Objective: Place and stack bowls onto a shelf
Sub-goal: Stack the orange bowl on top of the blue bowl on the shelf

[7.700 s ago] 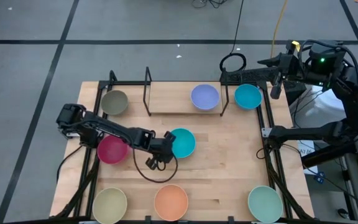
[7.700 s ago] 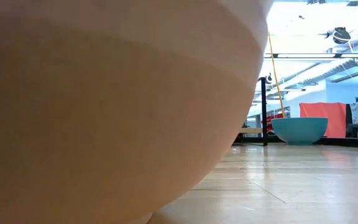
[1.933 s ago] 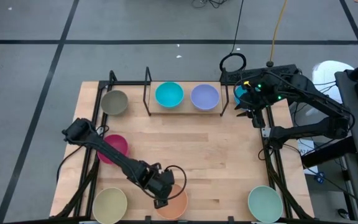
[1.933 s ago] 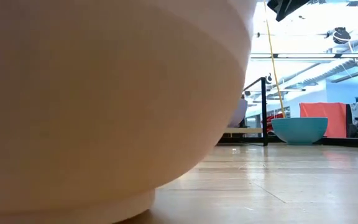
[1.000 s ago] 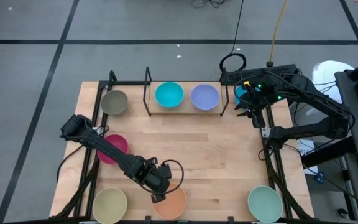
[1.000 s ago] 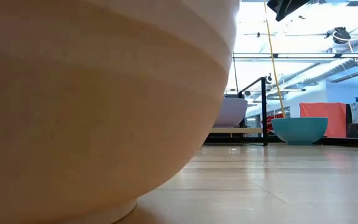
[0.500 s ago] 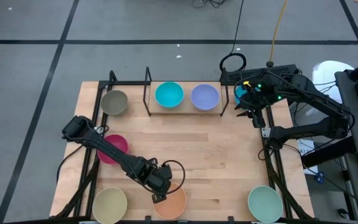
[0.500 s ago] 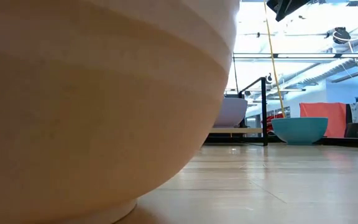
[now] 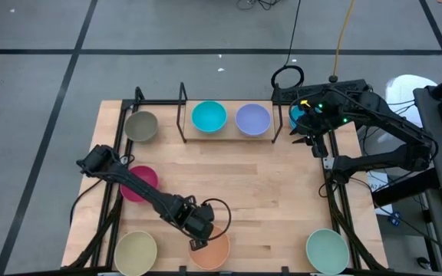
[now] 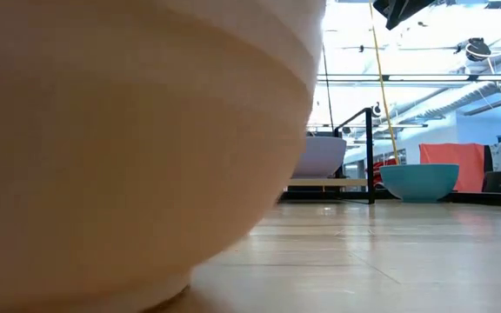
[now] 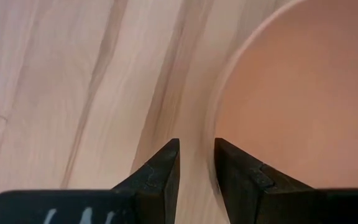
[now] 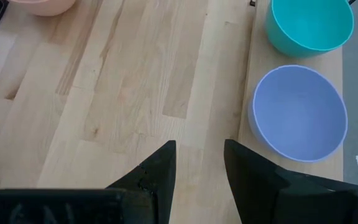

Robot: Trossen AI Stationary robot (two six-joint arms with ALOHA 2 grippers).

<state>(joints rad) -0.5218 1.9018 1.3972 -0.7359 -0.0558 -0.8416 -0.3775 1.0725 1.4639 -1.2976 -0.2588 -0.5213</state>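
I have brought the left gripper down from the shelf, where the cyan bowl now sits beside the lavender bowl, to the orange bowl at the worktop's near edge. Its fingers straddle the rim, narrowly open, not gripping. The right gripper waits open beside the shelf. The magenta bowl lies under my arm.

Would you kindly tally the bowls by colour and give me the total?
olive-grey bowl: 1
cyan bowl: 1
lavender bowl: 1
blue bowl: 1
magenta bowl: 1
cream bowl: 1
orange bowl: 1
pale green bowl: 1
Total: 8
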